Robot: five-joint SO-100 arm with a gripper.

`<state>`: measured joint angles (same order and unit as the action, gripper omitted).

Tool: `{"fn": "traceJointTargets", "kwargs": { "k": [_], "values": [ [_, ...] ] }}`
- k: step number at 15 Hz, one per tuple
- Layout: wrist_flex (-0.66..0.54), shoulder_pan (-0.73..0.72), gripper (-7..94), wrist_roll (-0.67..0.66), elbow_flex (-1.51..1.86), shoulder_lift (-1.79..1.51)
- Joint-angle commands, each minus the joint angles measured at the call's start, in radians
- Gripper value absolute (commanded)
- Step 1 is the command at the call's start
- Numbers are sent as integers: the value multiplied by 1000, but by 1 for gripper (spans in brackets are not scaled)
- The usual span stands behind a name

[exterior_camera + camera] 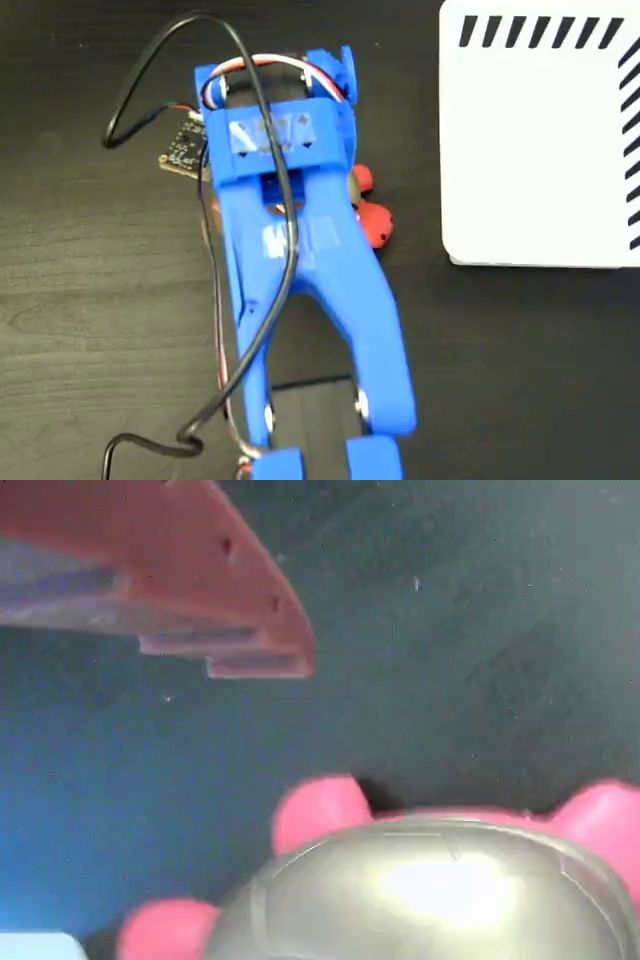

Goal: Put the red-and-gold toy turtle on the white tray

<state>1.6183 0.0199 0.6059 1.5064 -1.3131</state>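
Turtle (372, 222) on the dark desk (100, 300), mostly hidden under the blue arm (300, 260), left of the tray (540, 150) and apart from it; claw (300, 810) lowered over it, apparently open, gripping nothing yet.

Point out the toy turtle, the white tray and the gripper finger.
toy turtle (430, 890), wrist view, gold shell.
white tray (540, 150), fixed view, bare white face.
gripper finger (200, 580), wrist view, red underside.
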Motion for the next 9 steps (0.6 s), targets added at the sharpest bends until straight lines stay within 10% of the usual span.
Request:
{"fn": "traceJointTargets", "kwargs": {
  "k": [1,9],
  "values": [
    [-15,14,67,23,-41,-6],
    [-95,8,67,21,-41,94]
  ]
}}
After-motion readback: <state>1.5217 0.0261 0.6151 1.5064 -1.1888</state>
